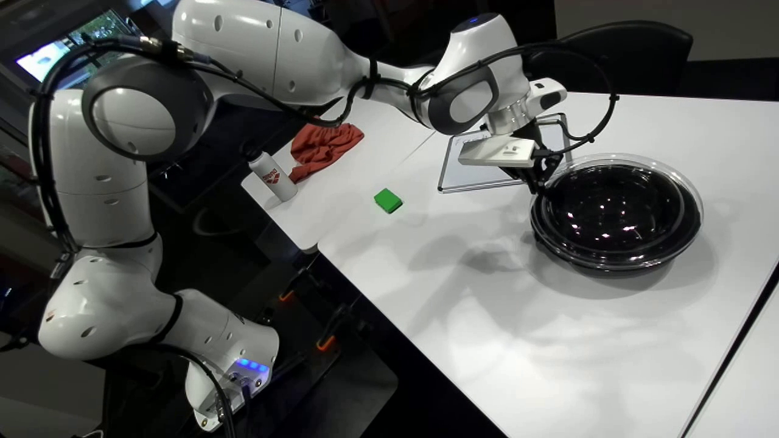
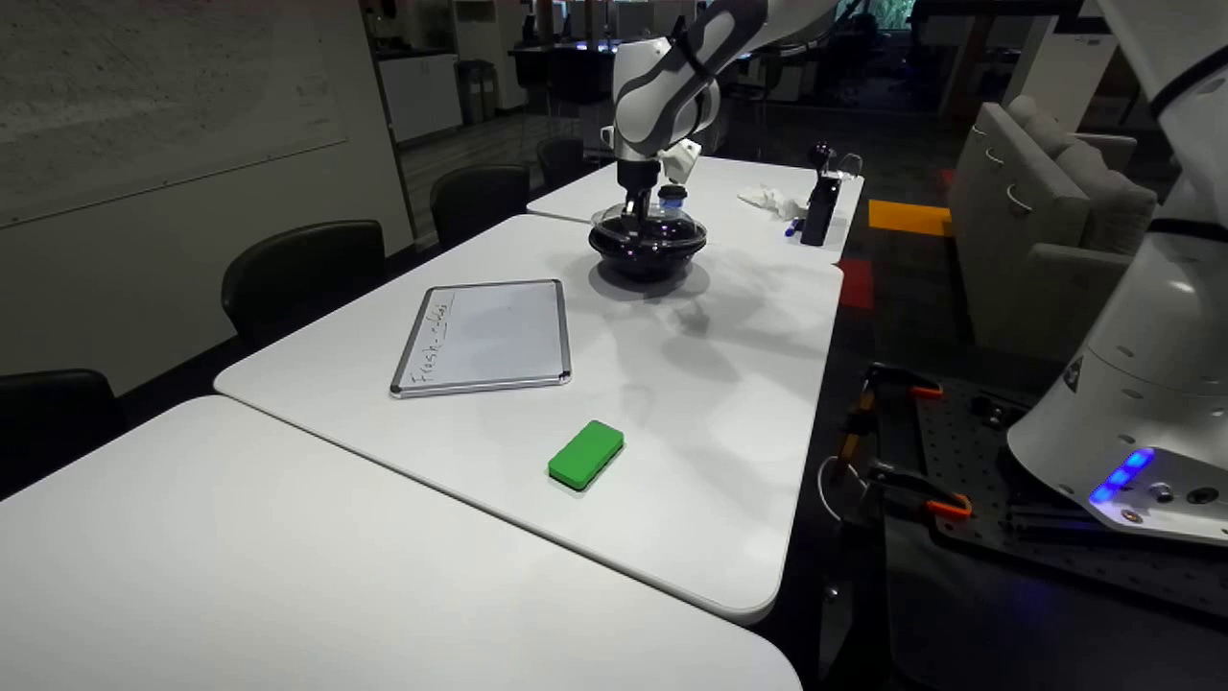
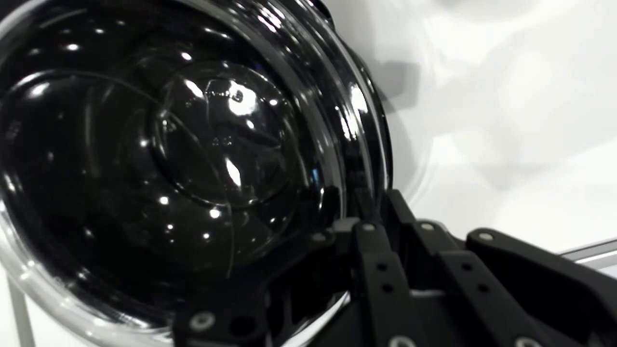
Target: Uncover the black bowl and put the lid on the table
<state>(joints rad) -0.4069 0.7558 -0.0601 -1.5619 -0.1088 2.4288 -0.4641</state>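
The black bowl (image 2: 648, 261) stands on the white table (image 1: 548, 353), glossy and round. The clear dome lid (image 1: 611, 207) sits over it; its rim shows as a pale ring, and it fills the left of the wrist view (image 3: 231, 144). My gripper (image 1: 540, 182) points down at the bowl's edge nearest the whiteboard. In the wrist view its fingertips (image 3: 378, 195) are close together with a thin piece of rim between them, shut on the lid's edge. Whether the bowl's rim is also pinched is too dark to tell.
A small whiteboard (image 2: 494, 331) lies beside the bowl. A green eraser (image 2: 585, 455) lies nearer the table's end. A red cloth (image 1: 322, 146) and white bottle (image 1: 274, 176) are further off. A black holder (image 2: 820, 211) and crumpled white paper (image 2: 767, 202) stand beyond the bowl.
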